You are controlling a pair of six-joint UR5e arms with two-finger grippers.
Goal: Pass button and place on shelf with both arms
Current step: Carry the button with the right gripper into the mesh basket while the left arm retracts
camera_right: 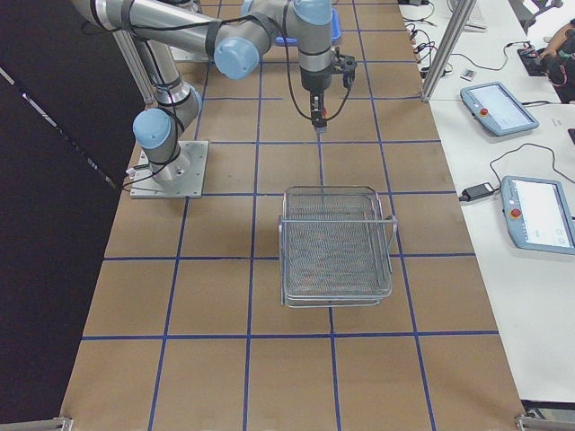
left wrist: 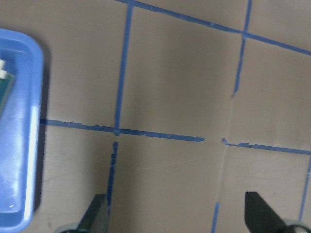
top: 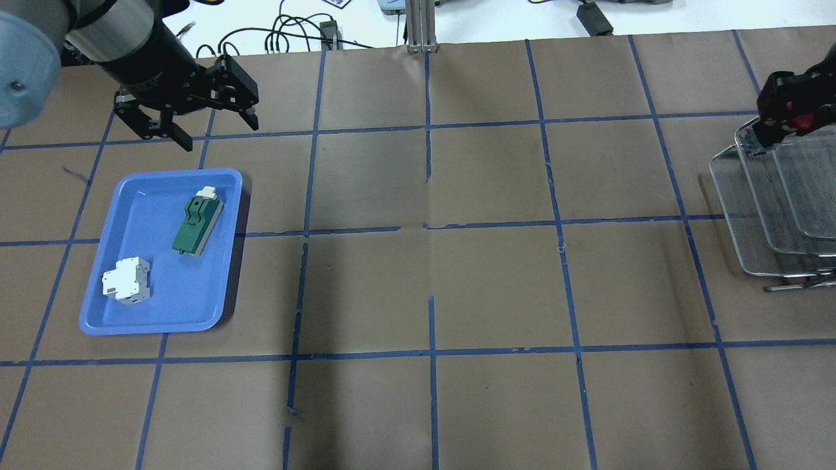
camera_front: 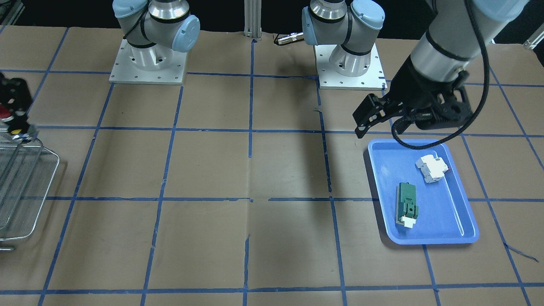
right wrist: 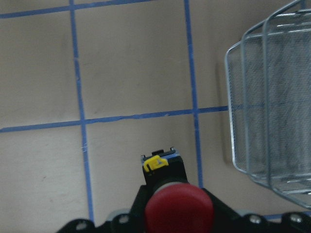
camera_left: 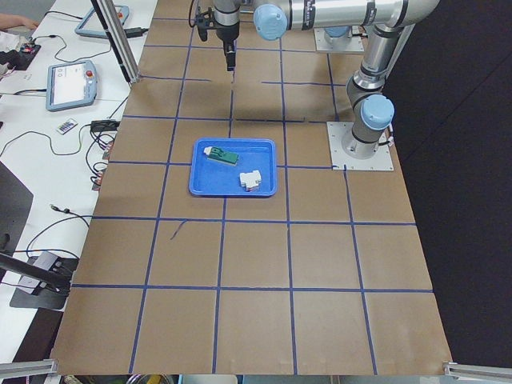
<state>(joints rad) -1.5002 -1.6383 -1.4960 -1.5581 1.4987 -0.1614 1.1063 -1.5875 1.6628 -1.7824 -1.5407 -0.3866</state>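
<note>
The button [right wrist: 179,206], with a red cap, a black body and a yellow detail, is gripped in my right gripper [top: 793,121]. The gripper holds it in the air above the brown table, beside the far corner of the silver wire shelf [top: 777,202]. The button also shows in the front view [camera_front: 5,113], just above the shelf [camera_front: 25,187]. In the right wrist view the shelf [right wrist: 272,111] lies to the right of the button. My left gripper [top: 220,134] is open and empty, hovering just beyond the far edge of the blue tray [top: 104,307].
The blue tray [camera_front: 463,212] holds a green rectangular block [top: 196,225] and a white breaker [top: 127,281]. The arm bases [camera_front: 148,63] stand at the robot's edge of the table. Blue tape lines grid the brown paper.
</note>
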